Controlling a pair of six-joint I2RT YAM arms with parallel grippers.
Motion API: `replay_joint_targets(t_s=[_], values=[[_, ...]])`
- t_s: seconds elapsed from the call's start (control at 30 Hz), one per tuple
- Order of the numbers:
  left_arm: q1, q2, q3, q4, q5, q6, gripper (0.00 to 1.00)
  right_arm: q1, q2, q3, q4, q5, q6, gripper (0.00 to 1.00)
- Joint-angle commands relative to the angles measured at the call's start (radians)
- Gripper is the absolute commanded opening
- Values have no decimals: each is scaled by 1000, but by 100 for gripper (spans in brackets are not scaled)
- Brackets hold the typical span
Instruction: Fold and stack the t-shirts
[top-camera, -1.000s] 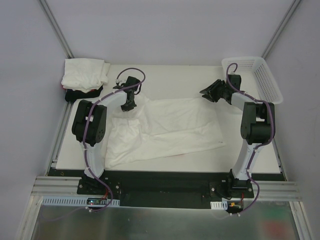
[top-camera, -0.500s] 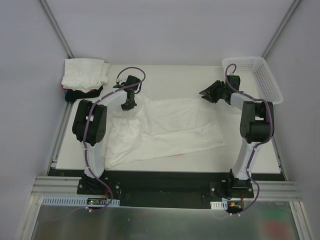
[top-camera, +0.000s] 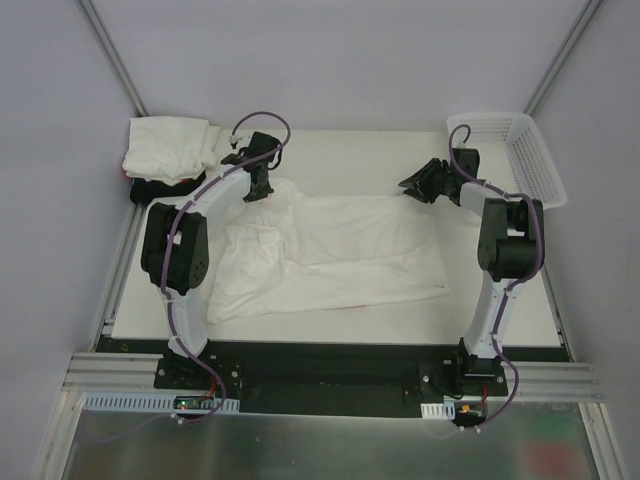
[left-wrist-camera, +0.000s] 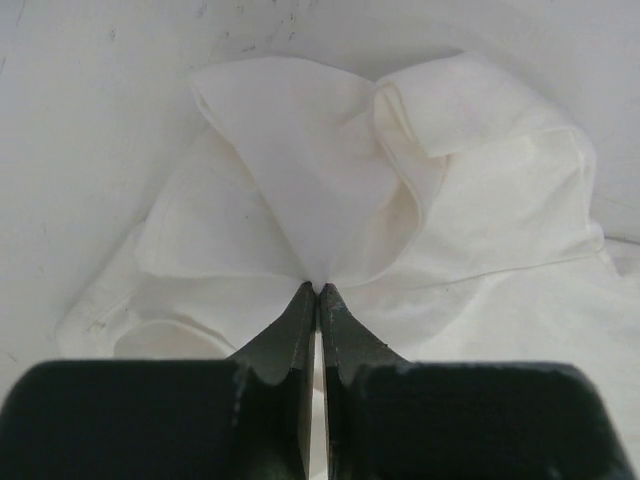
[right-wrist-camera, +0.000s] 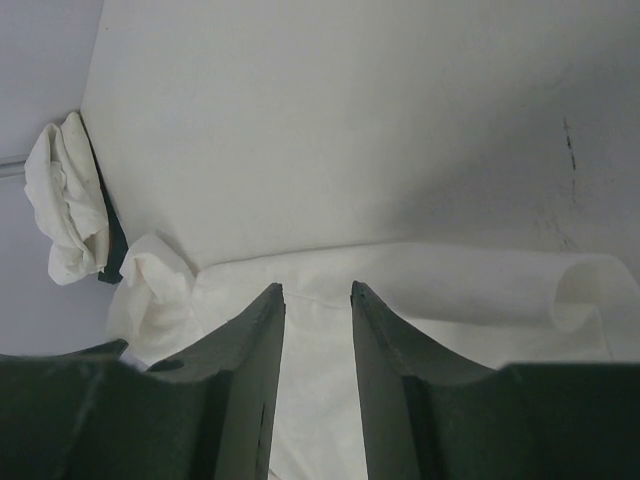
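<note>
At the far left corner of the surface (top-camera: 340, 150), a pile of folded shirts (top-camera: 168, 148) is already stacked; one white t-shirt (top-camera: 345, 255) lies rumpled across the middle, not yet folded. The left fingers (left-wrist-camera: 292, 325) pinch its bunched far left corner, while the right fingers (right-wrist-camera: 250, 370) stand apart, empty, over its far right edge.

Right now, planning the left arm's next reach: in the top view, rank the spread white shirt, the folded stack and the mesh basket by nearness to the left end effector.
1. The spread white shirt, pinched in the left end effector.
2. The folded stack, far-left corner.
3. The mesh basket, far-right edge.
</note>
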Motion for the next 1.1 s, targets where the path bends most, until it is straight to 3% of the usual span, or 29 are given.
replay_joint_targets(t_s=[0.0,1.07], values=[[-6,-56,27,-19,-31,20,0,-33,23,27,-48,12,1,36],[-1,68,21,-16,3,8,6,-69,-64,-39,-22,10,12,36]])
